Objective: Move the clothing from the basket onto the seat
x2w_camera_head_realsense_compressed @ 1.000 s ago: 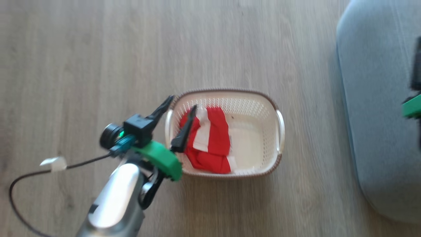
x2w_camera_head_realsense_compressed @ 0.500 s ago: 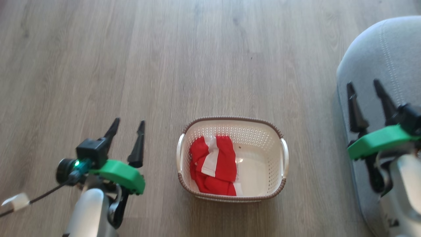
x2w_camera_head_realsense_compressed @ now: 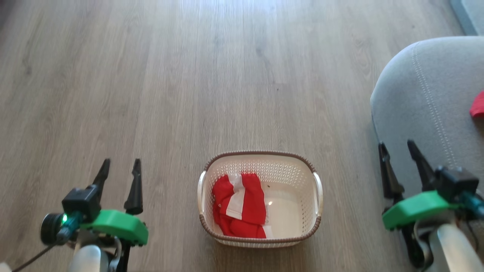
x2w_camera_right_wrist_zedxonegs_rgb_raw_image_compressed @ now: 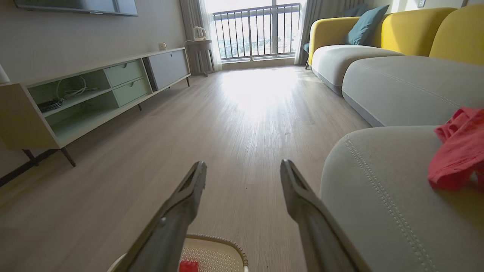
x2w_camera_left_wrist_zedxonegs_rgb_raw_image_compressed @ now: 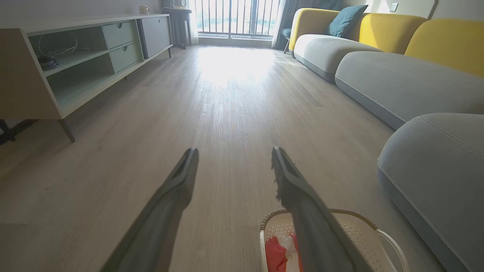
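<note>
From the head, we see the striped clothing [x2w_camera_head_realsense_compressed: 238,206] bunched in the left half of the basket [x2w_camera_head_realsense_compressed: 261,153], its long axis running near to far. It lies to the right of the left gripper [x2w_camera_head_realsense_compressed: 121,161] and to the left of the right gripper [x2w_camera_head_realsense_compressed: 396,144]. We judge the left arm the nearer, so the reach would go rightward and down. Both sets of jaws stand wide apart, holding and touching nothing. The seat [x2w_camera_head_realsense_compressed: 416,94] rises on the right, just beside the right gripper, with another red garment [x2w_camera_head_realsense_compressed: 478,104] on it.

Along the left wrist, the jaws are spread and empty, pointing out over the floor [x2w_camera_left_wrist_zedxonegs_rgb_raw_image_compressed: 227,94]. The basket sits low and to their right, with red cloth showing inside.

Along the right wrist, the jaws gape empty too. The basket rim peeks up at the bottom between them, and the red garment rests on the seat to the right.
</note>
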